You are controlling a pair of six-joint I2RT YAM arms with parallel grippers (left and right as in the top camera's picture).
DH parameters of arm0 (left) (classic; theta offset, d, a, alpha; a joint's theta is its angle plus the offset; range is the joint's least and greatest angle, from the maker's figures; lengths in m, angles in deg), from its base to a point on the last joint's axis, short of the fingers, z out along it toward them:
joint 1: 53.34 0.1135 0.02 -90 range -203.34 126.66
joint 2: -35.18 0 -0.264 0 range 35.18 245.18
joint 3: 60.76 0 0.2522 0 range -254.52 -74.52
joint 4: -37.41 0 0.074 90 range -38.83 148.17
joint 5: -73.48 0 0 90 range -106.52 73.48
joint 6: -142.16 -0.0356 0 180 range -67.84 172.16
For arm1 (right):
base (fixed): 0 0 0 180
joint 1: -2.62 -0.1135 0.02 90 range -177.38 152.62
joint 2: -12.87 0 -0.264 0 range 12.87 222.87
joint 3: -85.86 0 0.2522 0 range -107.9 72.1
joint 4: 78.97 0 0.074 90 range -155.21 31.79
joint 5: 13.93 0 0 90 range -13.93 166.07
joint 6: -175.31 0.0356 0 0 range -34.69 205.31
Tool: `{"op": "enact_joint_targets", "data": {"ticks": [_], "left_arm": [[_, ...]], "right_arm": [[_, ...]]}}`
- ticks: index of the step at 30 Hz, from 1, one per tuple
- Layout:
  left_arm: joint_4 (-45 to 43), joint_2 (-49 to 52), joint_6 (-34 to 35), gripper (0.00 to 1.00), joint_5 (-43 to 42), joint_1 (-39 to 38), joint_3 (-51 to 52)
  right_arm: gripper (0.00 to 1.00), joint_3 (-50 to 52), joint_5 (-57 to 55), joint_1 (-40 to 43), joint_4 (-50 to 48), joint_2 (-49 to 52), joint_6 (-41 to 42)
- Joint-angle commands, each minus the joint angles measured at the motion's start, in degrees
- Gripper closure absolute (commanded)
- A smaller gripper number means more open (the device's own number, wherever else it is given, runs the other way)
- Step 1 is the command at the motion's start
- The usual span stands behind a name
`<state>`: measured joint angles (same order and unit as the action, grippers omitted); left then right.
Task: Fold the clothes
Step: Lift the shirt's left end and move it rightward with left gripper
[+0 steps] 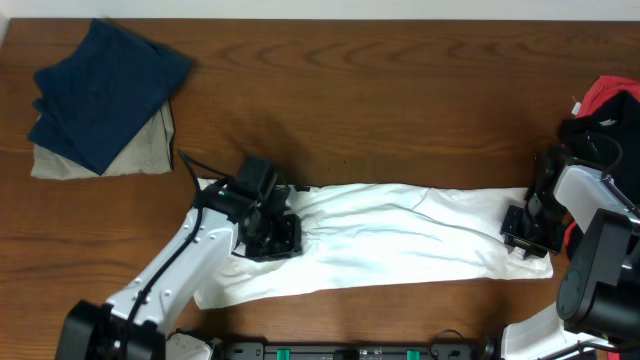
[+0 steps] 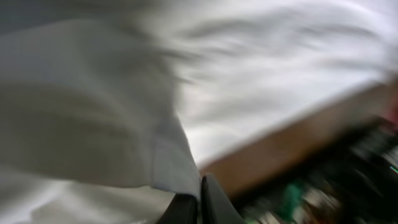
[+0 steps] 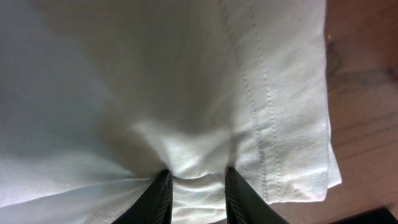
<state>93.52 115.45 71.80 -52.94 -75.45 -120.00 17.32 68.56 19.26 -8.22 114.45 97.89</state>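
The white T-shirt (image 1: 400, 235) lies plain side up as a long, wrinkled strip across the front of the wooden table. No lettering shows. My left gripper (image 1: 268, 235) sits on its left part. In the blurred left wrist view its fingers (image 2: 199, 205) are pressed together on a fold of the white cloth (image 2: 93, 112). My right gripper (image 1: 528, 235) is at the shirt's right end. In the right wrist view its fingers (image 3: 198, 190) pinch a bunched pucker of cloth, next to the stitched hem (image 3: 267, 118).
A navy blue folded garment (image 1: 105, 90) lies on a beige folded one (image 1: 150, 150) at the back left. A red and black object (image 1: 605, 100) sits at the right edge. The table's front edge (image 2: 280, 155) runs close below the shirt.
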Motion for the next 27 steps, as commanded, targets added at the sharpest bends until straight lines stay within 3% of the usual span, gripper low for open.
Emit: {"op": "enact_joint_targets", "data": {"ticks": [1,8,16,20,27], "left_arm": [[0.46,-2.91,2.82,0.94,-12.72,-2.32,-1.33],[0.59,-3.54,13.00,0.94,-13.73,-9.01,-1.31],[0.76,-3.56,20.13,0.94,-12.81,-15.76,-1.31],[0.57,-3.54,20.09,0.94,-1.62,-15.34,-1.31],[-3.02,-3.56,17.70,0.94,22.36,-6.99,-1.31]], "right_arm": [[0.73,0.96,0.04,-0.09,-0.44,0.15,0.68],[0.73,0.96,0.04,-0.09,-0.44,0.15,0.68],[0.73,0.96,0.07,-0.09,-0.44,0.15,0.66],[0.73,0.96,0.07,-0.09,-0.44,0.15,0.68],[0.73,0.96,0.07,-0.09,-0.44,0.15,0.68]]}}
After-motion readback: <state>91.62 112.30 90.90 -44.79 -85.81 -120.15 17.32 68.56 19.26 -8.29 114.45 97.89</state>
